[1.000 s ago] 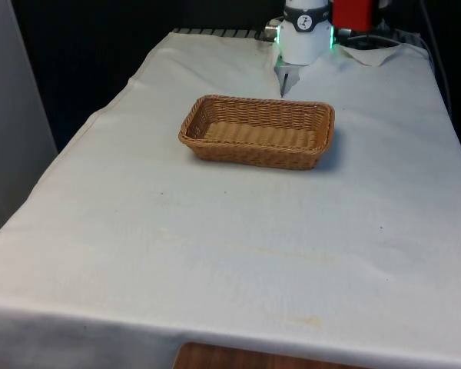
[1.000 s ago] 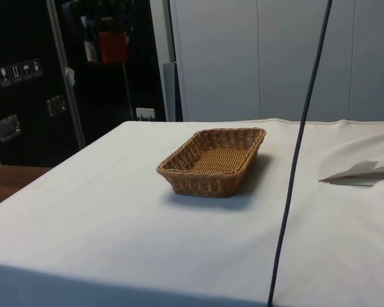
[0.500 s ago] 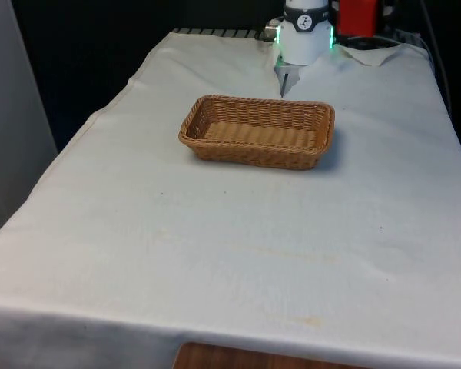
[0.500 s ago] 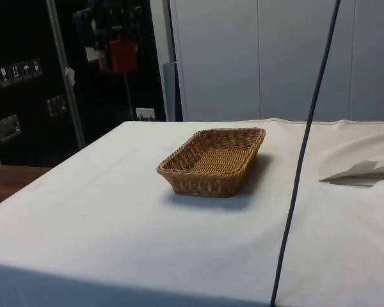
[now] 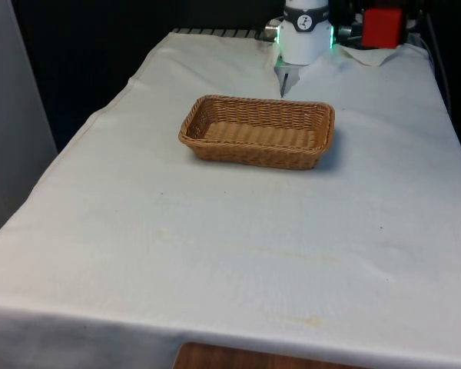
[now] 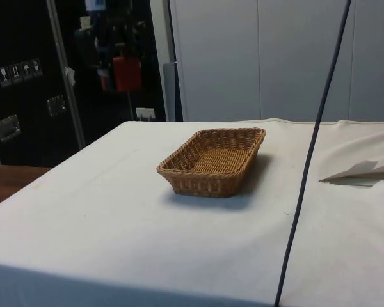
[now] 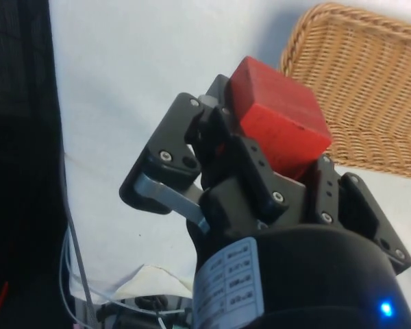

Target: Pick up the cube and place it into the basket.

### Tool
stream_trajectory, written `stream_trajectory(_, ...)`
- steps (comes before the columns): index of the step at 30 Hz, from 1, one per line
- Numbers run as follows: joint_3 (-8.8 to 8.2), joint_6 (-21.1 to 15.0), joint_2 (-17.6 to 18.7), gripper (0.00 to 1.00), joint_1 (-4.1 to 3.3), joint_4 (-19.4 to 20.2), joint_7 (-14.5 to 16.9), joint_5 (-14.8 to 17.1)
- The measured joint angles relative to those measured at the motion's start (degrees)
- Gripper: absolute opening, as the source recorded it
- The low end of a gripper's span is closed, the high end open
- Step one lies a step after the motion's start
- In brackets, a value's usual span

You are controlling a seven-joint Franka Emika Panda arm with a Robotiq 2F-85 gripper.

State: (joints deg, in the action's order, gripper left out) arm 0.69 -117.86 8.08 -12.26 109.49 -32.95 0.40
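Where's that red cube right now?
The red cube is clamped in the gripper, held up in the air beyond the wicker basket, near the table's far end, at the front view's upper right.

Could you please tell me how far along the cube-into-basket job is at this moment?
Done: the red cube is picked up, clamped in the end effector and held high above the table at its far end, beyond the wicker basket. In hand: moving it down and to the front view's right, away from the basket. Left: bringing the cube over the basket, which holds nothing yet, lowering it in and releasing.
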Motion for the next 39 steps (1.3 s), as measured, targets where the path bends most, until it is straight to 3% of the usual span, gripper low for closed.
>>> stream_trajectory(11, 0.69, -1.49, -0.23, 0.0, -0.06, 2.06, -0.57, -0.23)
stream_trajectory(18, -0.46, -2.41, -0.4, 0.0, 0.34, 4.07, 1.55, 0.0)
stream_trajectory(26, -1.66, -5.39, -2.75, 0.0, 0.69, 9.22, 4.41, 0.52)
stream_trajectory(39, -1.26, -10.6, -7.1, 0.0, 0.69, 17.7, 5.04, 0.46)
